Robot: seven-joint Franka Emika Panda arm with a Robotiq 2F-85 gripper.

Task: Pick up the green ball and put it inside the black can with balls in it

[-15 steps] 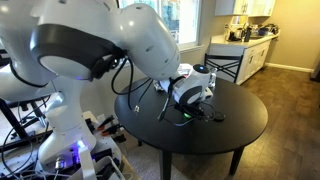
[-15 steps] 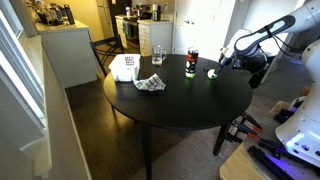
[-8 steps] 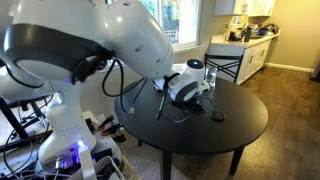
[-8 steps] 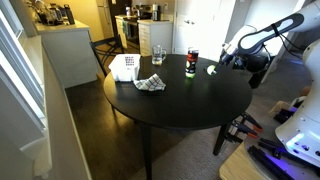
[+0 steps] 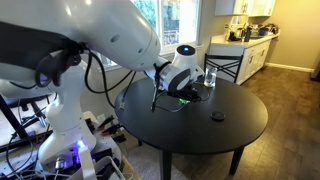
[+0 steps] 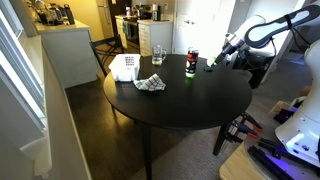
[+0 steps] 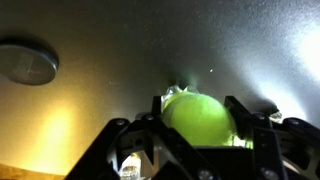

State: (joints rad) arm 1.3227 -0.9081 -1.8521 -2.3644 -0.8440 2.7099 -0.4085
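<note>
Gripper (image 7: 196,124) pinches the green ball (image 7: 196,112) between its two fingers, over the round black table (image 6: 180,105) and near the black can (image 6: 191,63). A small dark disc (image 7: 27,62) lies on the glossy top. Beyond stand a clear glass (image 6: 157,55), kitchen counters (image 5: 246,45) and a bright window (image 5: 185,20).

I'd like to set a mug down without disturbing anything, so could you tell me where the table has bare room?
The wide stretch of table between the crumpled cloth and the near rim is bare. The far edge is crowded: white container, glass, black can, and the gripper holding the green ball, with a small disc nearby.
</note>
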